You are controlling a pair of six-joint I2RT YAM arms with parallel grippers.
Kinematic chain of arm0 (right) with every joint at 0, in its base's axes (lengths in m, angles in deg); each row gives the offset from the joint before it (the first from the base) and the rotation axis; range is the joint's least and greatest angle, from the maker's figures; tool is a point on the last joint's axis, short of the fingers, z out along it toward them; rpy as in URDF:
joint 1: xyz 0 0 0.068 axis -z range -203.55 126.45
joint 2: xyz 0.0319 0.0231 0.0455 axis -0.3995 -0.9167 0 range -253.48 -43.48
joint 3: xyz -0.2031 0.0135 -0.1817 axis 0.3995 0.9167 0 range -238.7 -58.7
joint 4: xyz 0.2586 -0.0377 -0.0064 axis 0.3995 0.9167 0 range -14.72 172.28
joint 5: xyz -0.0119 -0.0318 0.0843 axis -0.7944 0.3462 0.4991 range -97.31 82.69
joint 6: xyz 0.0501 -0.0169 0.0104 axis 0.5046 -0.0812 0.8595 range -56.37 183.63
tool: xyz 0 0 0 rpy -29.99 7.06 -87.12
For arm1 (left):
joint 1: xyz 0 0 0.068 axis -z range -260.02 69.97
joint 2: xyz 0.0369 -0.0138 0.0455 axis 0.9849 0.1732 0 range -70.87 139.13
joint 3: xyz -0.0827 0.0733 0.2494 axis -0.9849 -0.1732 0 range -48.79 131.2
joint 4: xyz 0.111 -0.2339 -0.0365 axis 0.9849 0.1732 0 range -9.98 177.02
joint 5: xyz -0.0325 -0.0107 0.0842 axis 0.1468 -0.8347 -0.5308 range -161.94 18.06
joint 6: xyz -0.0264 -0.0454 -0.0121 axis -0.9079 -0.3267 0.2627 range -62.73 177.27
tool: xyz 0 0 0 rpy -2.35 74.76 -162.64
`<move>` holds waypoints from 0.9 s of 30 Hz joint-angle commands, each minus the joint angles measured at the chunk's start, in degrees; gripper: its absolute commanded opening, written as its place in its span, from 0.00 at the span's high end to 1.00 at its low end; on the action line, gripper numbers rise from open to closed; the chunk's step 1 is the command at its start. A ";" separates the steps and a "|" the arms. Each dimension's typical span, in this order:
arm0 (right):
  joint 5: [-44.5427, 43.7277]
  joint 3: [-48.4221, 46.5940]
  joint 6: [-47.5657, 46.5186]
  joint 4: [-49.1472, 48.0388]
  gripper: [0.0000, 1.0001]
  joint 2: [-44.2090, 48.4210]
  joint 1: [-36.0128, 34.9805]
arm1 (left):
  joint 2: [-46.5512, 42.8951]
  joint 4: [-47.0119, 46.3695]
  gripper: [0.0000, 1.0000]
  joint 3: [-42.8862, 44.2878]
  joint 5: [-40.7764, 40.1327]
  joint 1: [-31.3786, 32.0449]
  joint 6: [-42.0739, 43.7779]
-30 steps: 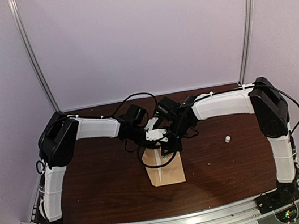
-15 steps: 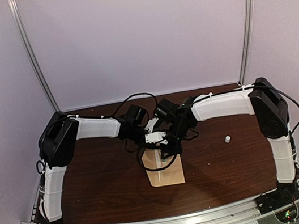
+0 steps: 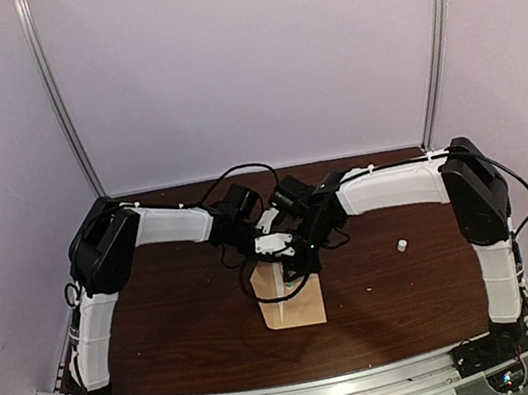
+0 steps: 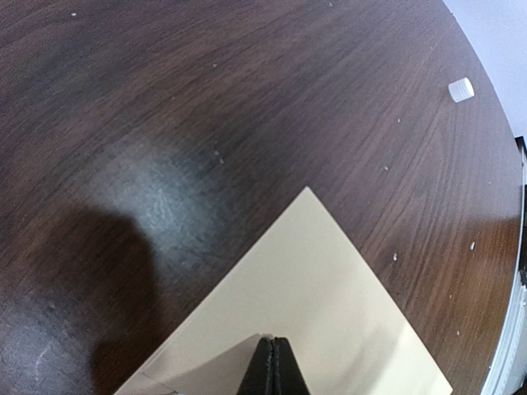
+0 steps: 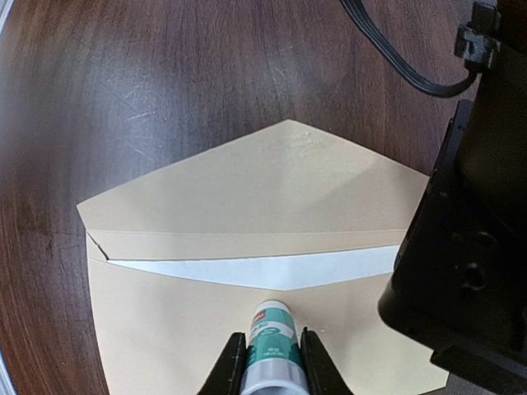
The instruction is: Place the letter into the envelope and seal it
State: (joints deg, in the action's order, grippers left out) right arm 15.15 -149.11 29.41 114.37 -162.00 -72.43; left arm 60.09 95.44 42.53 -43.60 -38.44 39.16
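Mid-desk, with the gluing about to start: the envelope (image 3: 297, 305) lies flat near the centre of the desk (image 3: 182, 313), somewhat towards the near edge. Its pointed flap (image 5: 280, 177) is folded open and faces the left side of the desk. From my remote seat I judge the first half of the job done, because the letter (image 5: 272, 270) sits inside the envelope and only a thin pale strip of it shows along the mouth. My right gripper (image 5: 272, 362) is clamped narrowly around a teal-and-white glue stick (image 5: 270, 341), whose tip hangs over the envelope's body just short of that pale strip. My left gripper (image 4: 270, 369) has its fingers pressed fully together, tips down on the envelope's surface. Whether it pins the paper or merely touches it, I cannot tell. A small white cap (image 3: 402, 245) stands well apart to the right on the bare wood, and I take it for the glue stick's cap. I see no clear glue line on the flap, though a faint mark near its point could be a trace. What remains, as I read it, is to spread the glue, fold the flap down and press it shut.
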 commanded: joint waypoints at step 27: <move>-4.45 -1.07 3.92 -2.74 1.00 -2.60 5.14 | 2.55 0.72 1.00 0.34 0.46 -0.19 1.93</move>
State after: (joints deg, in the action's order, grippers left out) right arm 12.53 -149.51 33.57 110.57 -162.70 -68.08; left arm 60.46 94.41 42.82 -43.58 -38.79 40.25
